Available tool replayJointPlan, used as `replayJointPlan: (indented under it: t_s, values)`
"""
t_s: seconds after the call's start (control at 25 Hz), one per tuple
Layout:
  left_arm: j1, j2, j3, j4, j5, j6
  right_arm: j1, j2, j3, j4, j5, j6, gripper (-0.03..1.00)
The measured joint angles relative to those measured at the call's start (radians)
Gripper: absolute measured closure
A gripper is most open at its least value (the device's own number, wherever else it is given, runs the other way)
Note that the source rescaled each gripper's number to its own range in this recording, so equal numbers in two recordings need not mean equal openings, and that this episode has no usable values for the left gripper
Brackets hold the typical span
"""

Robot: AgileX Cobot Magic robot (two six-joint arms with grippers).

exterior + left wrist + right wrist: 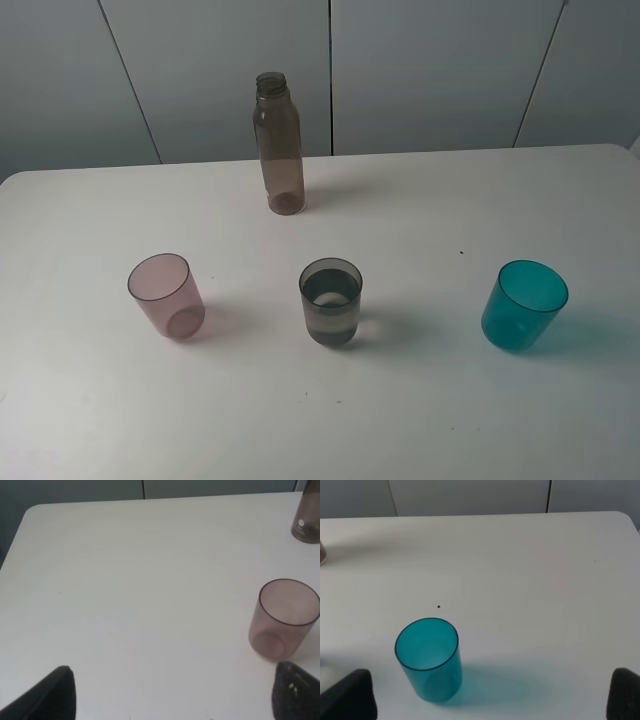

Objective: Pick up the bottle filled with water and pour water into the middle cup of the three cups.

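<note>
The smoky brown-grey bottle (278, 145) stands upright and capless at the back of the white table (420, 200); its base also shows in the left wrist view (306, 522). The smoky grey middle cup (331, 302) stands upright in front of it and holds clear liquid. The pink cup (166, 295) (285, 620) is on the left and the teal cup (524, 305) (429, 659) on the right, both upright and empty. Neither arm shows in the exterior view. My left gripper (175, 700) is open, near the pink cup. My right gripper (487, 700) is open, near the teal cup.
A grey panelled wall (420, 70) rises behind the table's back edge. A small dark speck (461, 252) lies on the table between the grey and teal cups. The table's rounded back left corner (30, 511) shows in the left wrist view.
</note>
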Motion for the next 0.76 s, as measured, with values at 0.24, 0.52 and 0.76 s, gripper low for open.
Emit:
replayJointPlan:
  t_s: [0.24, 0.52, 0.76]
  values:
    - [0.0, 0.0, 0.0, 0.0, 0.0, 0.0, 0.0, 0.0, 0.0, 0.0, 0.0, -0.131, -0.03]
    - [0.0, 0.0, 0.0, 0.0, 0.0, -0.002, 0.0, 0.0, 0.0, 0.006, 0.0, -0.154, -0.03]
    - [0.0, 0.0, 0.0, 0.0, 0.0, -0.002, 0.0, 0.0, 0.0, 0.006, 0.0, -0.122, -0.03]
